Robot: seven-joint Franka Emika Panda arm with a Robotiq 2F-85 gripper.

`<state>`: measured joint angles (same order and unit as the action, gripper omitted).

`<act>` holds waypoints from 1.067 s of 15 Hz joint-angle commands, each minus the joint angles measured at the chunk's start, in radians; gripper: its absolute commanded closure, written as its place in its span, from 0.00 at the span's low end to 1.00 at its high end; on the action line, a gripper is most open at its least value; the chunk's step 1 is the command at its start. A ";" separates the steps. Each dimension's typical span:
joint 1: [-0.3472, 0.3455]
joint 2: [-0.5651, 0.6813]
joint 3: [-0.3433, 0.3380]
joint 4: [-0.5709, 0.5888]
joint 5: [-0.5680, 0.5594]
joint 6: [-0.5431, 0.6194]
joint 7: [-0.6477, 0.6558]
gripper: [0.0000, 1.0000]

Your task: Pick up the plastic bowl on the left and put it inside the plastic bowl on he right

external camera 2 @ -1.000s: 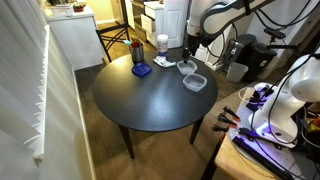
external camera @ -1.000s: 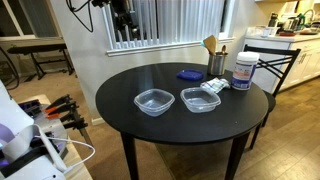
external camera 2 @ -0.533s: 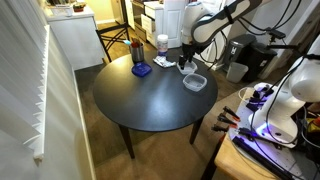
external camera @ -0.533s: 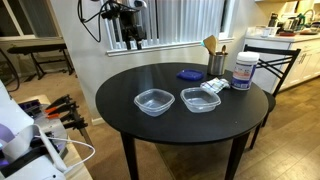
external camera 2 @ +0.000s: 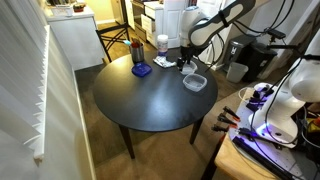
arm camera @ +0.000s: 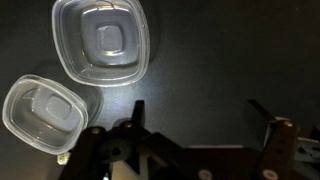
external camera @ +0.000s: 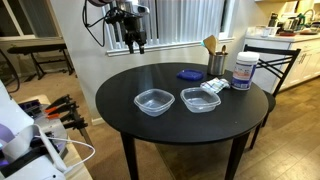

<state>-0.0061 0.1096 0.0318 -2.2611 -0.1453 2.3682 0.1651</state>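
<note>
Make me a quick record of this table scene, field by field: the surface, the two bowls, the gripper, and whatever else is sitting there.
surface: round black table
left bowl: clear plastic, upright, empty
right bowl: clear plastic, upright, empty, close beside the left one
gripper: open, holding nothing, in the air above the table
other items: white jar with blue label, flat blue item, cup holding wooden utensils
task state: bowls not yet nested

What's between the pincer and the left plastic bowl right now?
Nothing: in an exterior view, only bare black table lies between the pincer and the left plastic bowl.
</note>
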 commanded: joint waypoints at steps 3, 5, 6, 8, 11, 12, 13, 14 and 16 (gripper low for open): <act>0.018 0.006 -0.017 -0.012 -0.044 0.047 0.029 0.00; 0.019 0.035 -0.026 -0.018 -0.069 0.111 0.051 0.00; 0.018 0.048 -0.032 -0.024 -0.078 0.150 0.047 0.00; 0.016 0.084 -0.049 -0.048 -0.093 0.254 0.036 0.00; 0.023 0.143 -0.087 -0.087 -0.112 0.364 0.050 0.00; 0.021 0.166 -0.097 -0.093 -0.096 0.375 0.039 0.00; 0.016 0.189 -0.108 -0.097 -0.079 0.381 0.034 0.00; 0.013 0.211 -0.119 -0.099 -0.072 0.389 0.028 0.00; 0.004 0.254 -0.145 -0.097 -0.061 0.409 0.019 0.00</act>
<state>0.0029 0.3185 -0.0819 -2.3466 -0.2226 2.7273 0.1800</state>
